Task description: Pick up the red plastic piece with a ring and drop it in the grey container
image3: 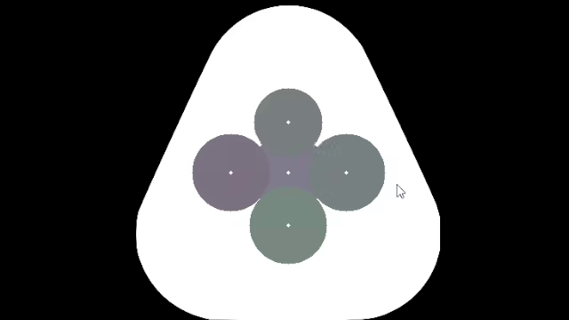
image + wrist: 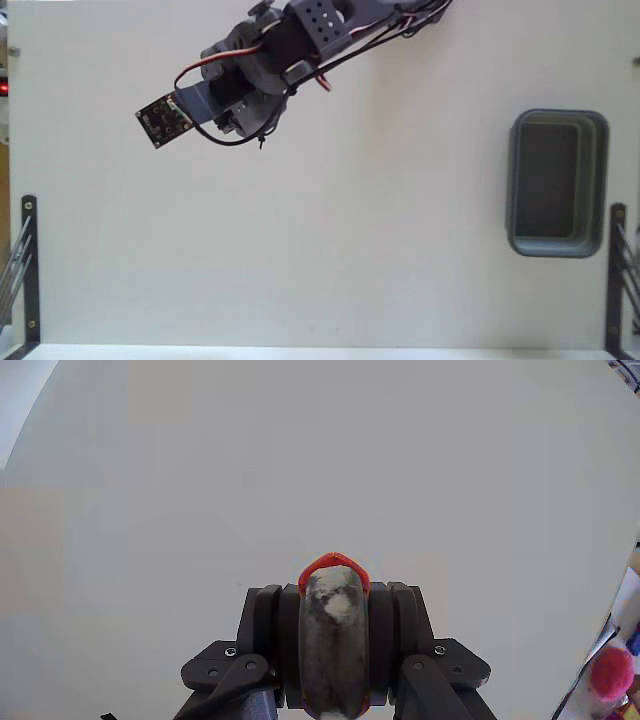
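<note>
Clamping the red piece (image 2: 333, 572) between closed jaws for carrying, the gripper (image 2: 333, 622) hung well apart from the grey tub (image 2: 557, 183).

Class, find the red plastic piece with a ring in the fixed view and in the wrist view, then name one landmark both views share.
Fixed view: not visible; the gripper at upper left shows no red piece, only the arm's wiring.
Wrist view: the red plastic piece with a ring sits low and central, clamped between the dark jaws, its red tip poking up.
Shared landmark: the plain white table. The grey container appears only in the fixed view, at right.
</note>
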Action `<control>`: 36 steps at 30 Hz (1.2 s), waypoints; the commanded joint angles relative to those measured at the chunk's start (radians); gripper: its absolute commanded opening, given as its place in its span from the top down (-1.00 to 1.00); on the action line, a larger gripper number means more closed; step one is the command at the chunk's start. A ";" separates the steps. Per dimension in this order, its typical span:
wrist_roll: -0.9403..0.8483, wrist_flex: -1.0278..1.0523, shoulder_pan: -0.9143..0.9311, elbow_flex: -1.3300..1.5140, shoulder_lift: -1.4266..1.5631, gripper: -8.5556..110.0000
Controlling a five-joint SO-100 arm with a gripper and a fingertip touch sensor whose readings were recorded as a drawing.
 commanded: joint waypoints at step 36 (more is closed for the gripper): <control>0.003 0.041 -0.005 -0.093 0.017 0.49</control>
